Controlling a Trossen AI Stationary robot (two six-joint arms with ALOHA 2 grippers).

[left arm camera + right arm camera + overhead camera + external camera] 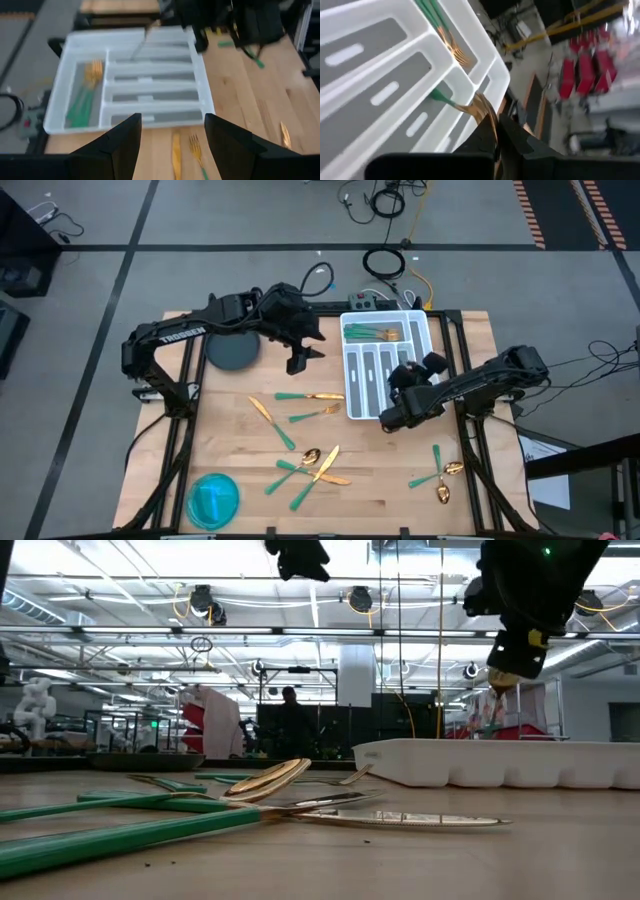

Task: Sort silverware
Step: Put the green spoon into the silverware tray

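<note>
Gold-headed, teal-handled silverware lies flat in loose groups on the wooden table (300, 395), (310, 462), (440, 475), and close by in the low view (250, 795). Several forks (375, 333) lie in the far cross compartment of the white divided tray (352, 380). My right gripper (403, 375) hangs over the tray's long compartments, shut on one piece (470, 105). My left gripper (300, 360) is open, raised above the table left of the tray and touching nothing; its wrist view looks past its fingers (172, 140) at the tray (205, 95). My right gripper pinches the piece's gold head (485, 117) between its two fingers, coming from above. The teal handle (440, 96) slants away from the fingers down toward a long tray compartment. Whether the handle's end touches the tray, I cannot tell.
A dark grey dish (232, 352) sits at the table's far left and a teal bowl (213, 498) near its near left corner. Cables and a small box (365, 300) lie beyond the tray's far end. Bare wood shows between the silverware groups.
</note>
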